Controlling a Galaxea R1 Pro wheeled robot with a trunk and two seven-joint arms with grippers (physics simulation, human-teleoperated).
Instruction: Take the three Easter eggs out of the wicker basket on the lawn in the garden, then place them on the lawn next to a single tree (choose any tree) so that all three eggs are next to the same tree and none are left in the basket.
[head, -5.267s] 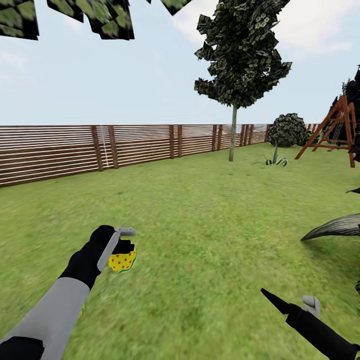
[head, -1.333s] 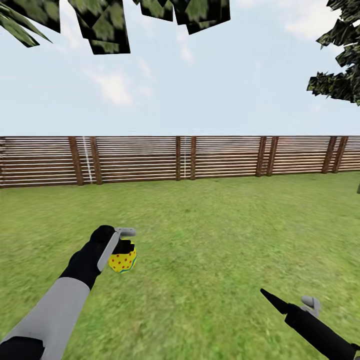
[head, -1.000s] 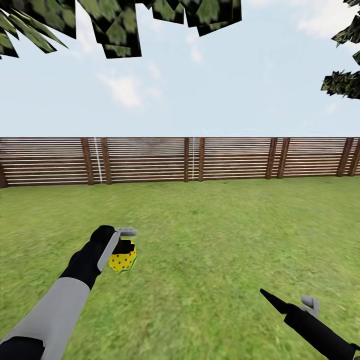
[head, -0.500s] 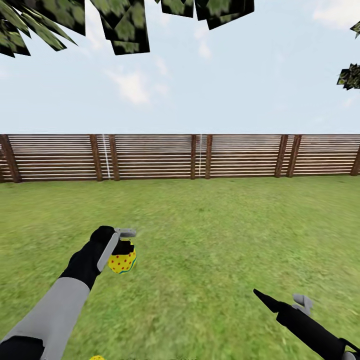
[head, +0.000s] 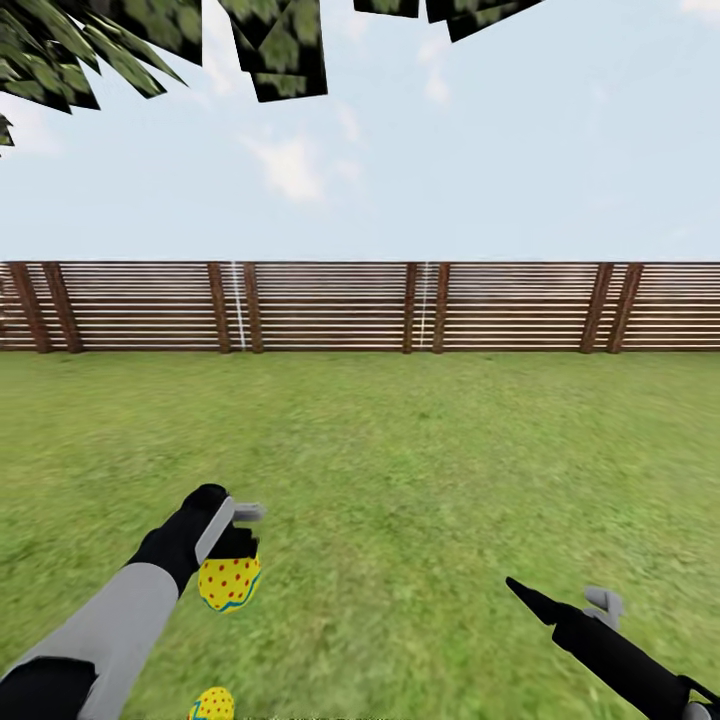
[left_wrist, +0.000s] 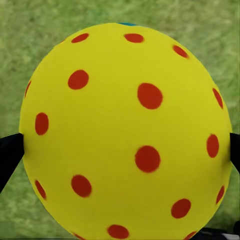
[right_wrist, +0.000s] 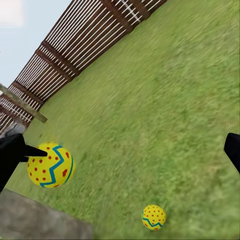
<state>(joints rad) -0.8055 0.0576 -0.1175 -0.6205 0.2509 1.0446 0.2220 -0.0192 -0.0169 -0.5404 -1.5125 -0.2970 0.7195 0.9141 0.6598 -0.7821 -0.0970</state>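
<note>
Egg (head: 229, 583) pinched in left gripper (head: 238, 545), carried lower than before | second egg (head: 212, 704) now visible at 6 o'clock on lawn (head: 420, 470), probably placed | right gripper (head: 570, 605) jaws apart, empty

One yellow, red-dotted Easter egg (head: 229, 583) with a blue zigzag band hangs above the lawn (head: 430, 470); a second, similar egg (head: 212, 705) lies on the grass below it.

I stand in a fenced back garden: mottled green lawn (head: 450, 470) ahead of my claws, a brown slatted wooden fence (head: 330, 305) beyond, leaves (head: 285, 45) overhead.
</note>
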